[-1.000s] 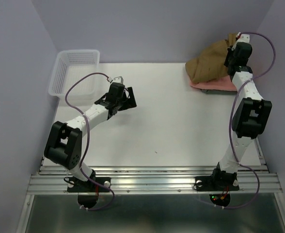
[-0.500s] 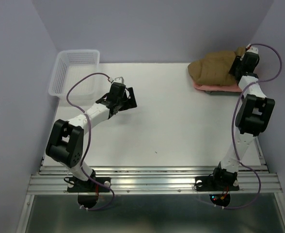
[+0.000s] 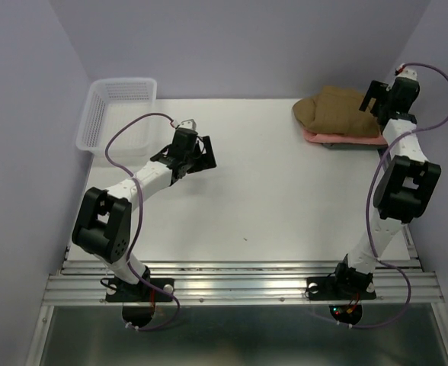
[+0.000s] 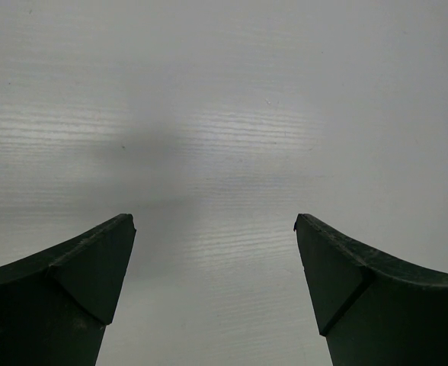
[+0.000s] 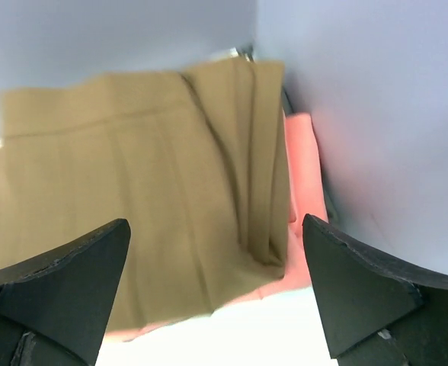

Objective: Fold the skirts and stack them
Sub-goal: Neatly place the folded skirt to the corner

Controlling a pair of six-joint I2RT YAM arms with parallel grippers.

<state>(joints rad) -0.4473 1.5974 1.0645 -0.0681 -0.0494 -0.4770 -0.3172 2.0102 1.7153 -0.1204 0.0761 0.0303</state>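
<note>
From above, the three skirts lie stacked in the far right corner of the white surface (image 3: 270, 206). The olive-brown skirt (image 3: 334, 109) sits on top as a rounded, folded bundle. The salmon-pink skirt (image 3: 344, 139) shows as a strip along the bundle's near edge. Under the pink, a thin dark sliver of the grey skirt (image 3: 340, 146) peeks out. The right pincer (image 3: 377, 97) hangs at the right end of the pile, just beside the olive cloth. From this view I cannot tell whether it touches the cloth. The left pincer (image 3: 199, 155) hovers over bare surface left of centre, well apart from the pile. A white mesh basket (image 3: 106, 114) stands tilted at the far left edge.

In the left wrist view, the two dark fingers (image 4: 79, 282) of the left pincer stand spread wide. Only plain white surface and a soft shadow lie between them, so the pincer is released and grips nothing.

In the right wrist view, the right pincer's fingers (image 5: 361, 290) are also spread wide and released, with no cloth caught between them. Beyond the fingertips lies the olive-brown skirt, its pleats gathered along the right side. The salmon-pink skirt juts out from beneath it at the right and along the near edge. The lavender wall (image 5: 376, 114) rises just beside the pile on the right.
</note>
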